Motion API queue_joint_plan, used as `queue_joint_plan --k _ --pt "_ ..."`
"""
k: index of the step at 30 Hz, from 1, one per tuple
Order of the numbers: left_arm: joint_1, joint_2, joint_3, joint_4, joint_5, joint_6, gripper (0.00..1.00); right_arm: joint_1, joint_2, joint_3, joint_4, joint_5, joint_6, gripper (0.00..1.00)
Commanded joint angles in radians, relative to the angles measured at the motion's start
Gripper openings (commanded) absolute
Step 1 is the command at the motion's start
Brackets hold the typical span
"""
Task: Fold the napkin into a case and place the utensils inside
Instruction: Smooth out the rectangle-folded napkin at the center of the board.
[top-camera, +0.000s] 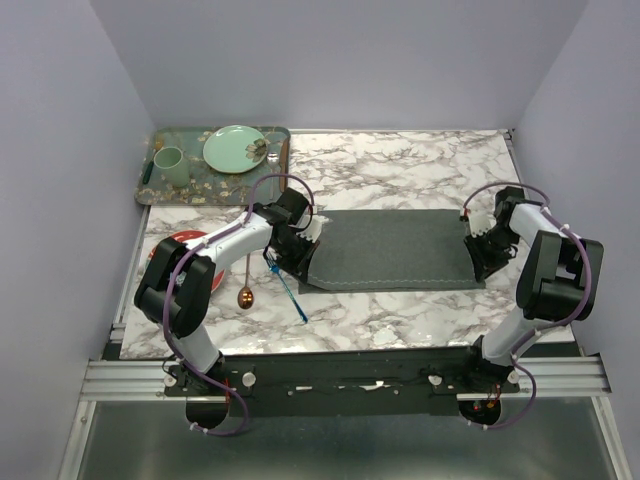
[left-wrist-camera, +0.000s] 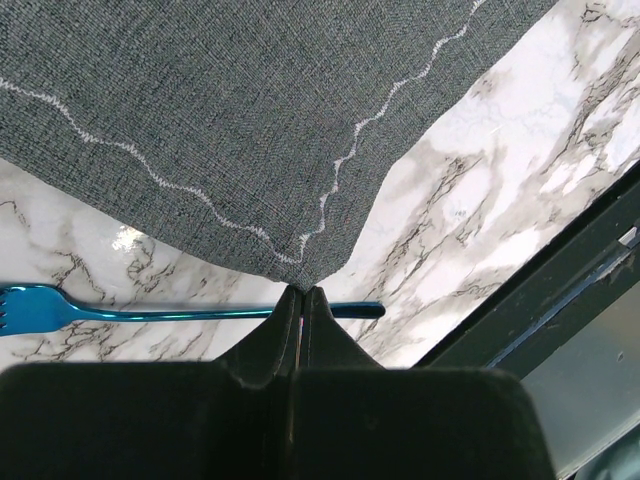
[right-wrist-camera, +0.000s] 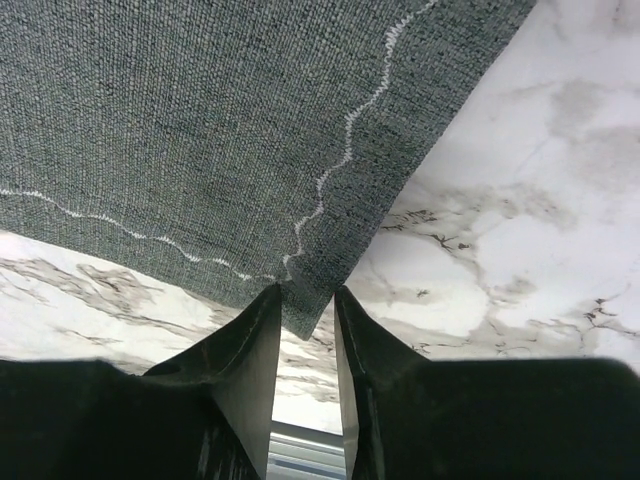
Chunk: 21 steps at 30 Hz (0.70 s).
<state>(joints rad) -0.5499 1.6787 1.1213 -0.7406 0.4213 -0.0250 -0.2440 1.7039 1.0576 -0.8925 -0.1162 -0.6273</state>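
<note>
Overhead view. The napkin (top-camera: 395, 250) is lying flat at table centre, its long axis running from 9 to 3 o'clock. The left gripper (left-wrist-camera: 302, 295) is pinching the corner at 7 o'clock, jaws pressed together on the cloth. The right gripper (right-wrist-camera: 305, 295) is straddling the corner at 5 o'clock, jaws standing narrowly apart with the corner tip in the gap. The step in hand is judged to be lining up both near corners of the fold already made. The next move is calling for the right jaws to clamp, then both arms to let go of the near edge together. The fork (top-camera: 290, 292) and spoon (top-camera: 245, 297) are waiting at 8 o'clock.
</note>
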Motion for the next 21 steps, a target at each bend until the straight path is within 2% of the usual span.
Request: queue_joint_plan --k 1,7,10,21 --pt "0.002 -0.010 -0.009 0.017 0.025 -0.004 0.00 -0.003 -0.023 0.030 -0.033 0.006 0.008 0.31" --pt "0.004 -0.010 -0.008 0.017 0.028 -0.004 0.00 -0.003 -0.024 0.030 -0.040 0.003 0.003 0.09" --pt "0.005 -0.019 -0.005 0.014 0.034 -0.007 0.00 -0.001 -0.030 0.042 -0.049 0.007 0.001 0.01" --pt "0.008 -0.088 0.006 -0.022 0.043 0.002 0.00 -0.024 -0.053 0.084 -0.065 0.038 -0.023 0.01"
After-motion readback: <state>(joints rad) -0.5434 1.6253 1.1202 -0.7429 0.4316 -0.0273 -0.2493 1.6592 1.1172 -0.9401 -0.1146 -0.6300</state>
